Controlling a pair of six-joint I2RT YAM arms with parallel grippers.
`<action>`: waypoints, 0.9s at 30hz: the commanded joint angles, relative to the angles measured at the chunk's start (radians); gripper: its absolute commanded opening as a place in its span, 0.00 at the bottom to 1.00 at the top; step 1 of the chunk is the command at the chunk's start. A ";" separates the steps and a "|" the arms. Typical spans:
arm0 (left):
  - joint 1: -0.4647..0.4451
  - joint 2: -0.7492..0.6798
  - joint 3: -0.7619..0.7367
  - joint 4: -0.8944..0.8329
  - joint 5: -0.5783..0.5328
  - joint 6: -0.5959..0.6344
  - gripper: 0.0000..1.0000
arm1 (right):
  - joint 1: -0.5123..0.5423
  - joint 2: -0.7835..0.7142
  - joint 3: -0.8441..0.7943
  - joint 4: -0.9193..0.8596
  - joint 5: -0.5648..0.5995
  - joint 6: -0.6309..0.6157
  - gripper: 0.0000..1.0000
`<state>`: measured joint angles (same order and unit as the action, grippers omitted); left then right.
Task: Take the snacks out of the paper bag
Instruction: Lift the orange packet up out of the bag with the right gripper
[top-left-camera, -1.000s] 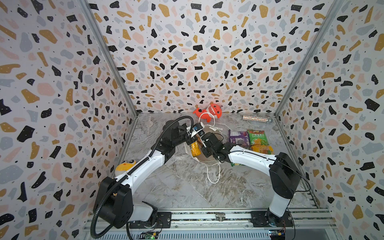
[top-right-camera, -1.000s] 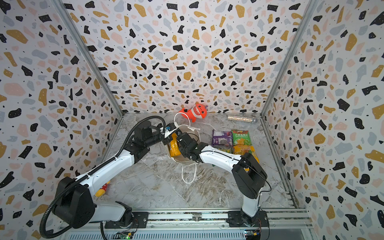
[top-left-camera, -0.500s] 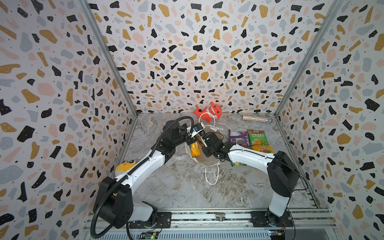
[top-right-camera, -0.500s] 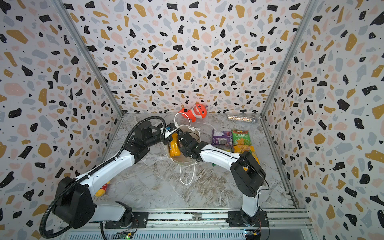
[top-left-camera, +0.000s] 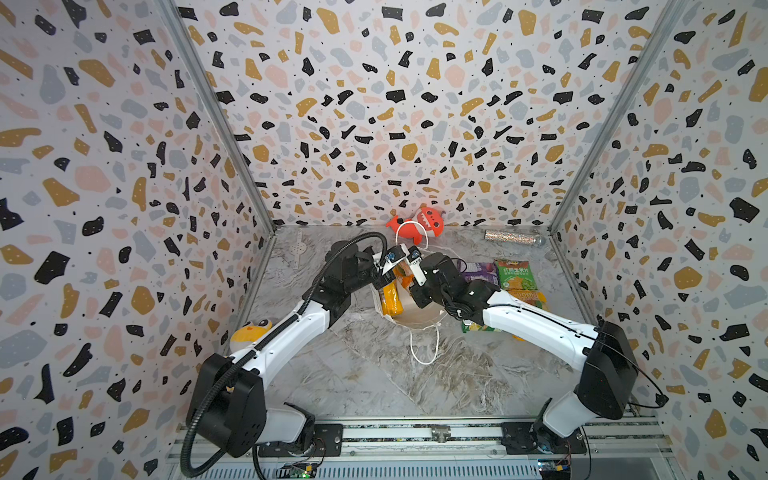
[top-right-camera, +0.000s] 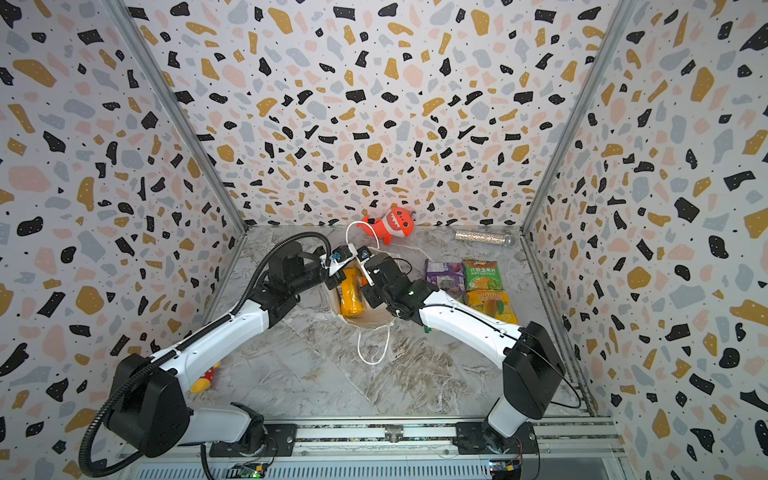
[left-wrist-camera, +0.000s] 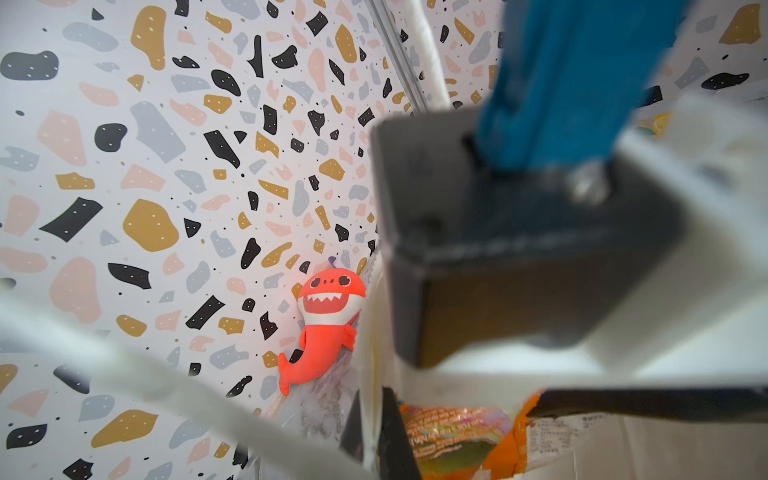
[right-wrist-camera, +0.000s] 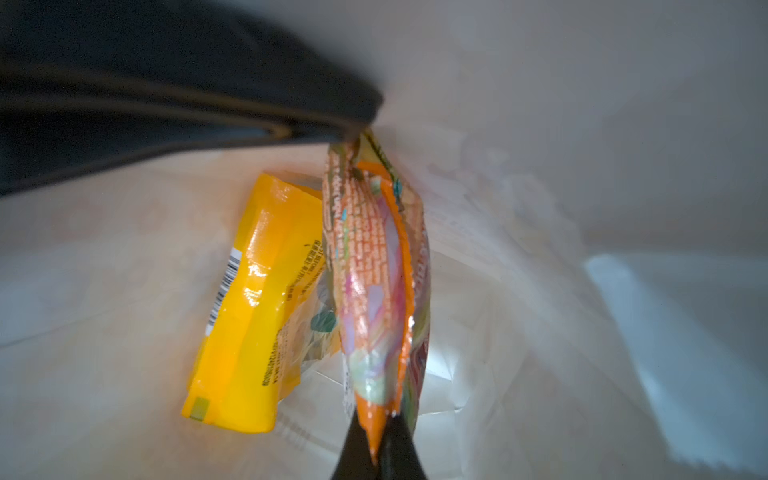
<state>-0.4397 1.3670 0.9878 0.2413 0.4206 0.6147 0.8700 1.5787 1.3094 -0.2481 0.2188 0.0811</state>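
Since a second ago the right gripper (right-wrist-camera: 376, 451) has closed on the orange packet (right-wrist-camera: 374, 270) inside the bag (top-left-camera: 419, 316), with a yellow packet (right-wrist-camera: 257, 303) just beside it. At the mouth, the left gripper (left-wrist-camera: 372, 432) pinches the bag rim, crowding the opening. Outside, right of the bag, lie the purple packet (top-left-camera: 480, 272) and green packet (top-left-camera: 513, 274). The shark (top-left-camera: 420, 222) and tube (top-left-camera: 511, 237) sit by the back wall.

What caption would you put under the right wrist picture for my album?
Inside the paper bag, the right jaws pinch the orange packet by its edge, beside a yellow packet.
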 joint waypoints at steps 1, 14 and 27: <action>-0.008 -0.026 0.003 0.079 0.012 -0.009 0.00 | 0.006 -0.077 0.000 0.036 -0.030 -0.002 0.00; -0.008 -0.023 -0.001 0.127 -0.150 -0.071 0.00 | 0.007 -0.316 -0.130 0.049 -0.097 0.035 0.00; -0.008 0.002 0.011 0.135 -0.238 -0.093 0.00 | 0.001 -0.580 -0.278 0.225 -0.127 0.026 0.00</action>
<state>-0.4446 1.3716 0.9878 0.2649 0.2176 0.5339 0.8715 1.0622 1.0283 -0.1440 0.1051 0.1047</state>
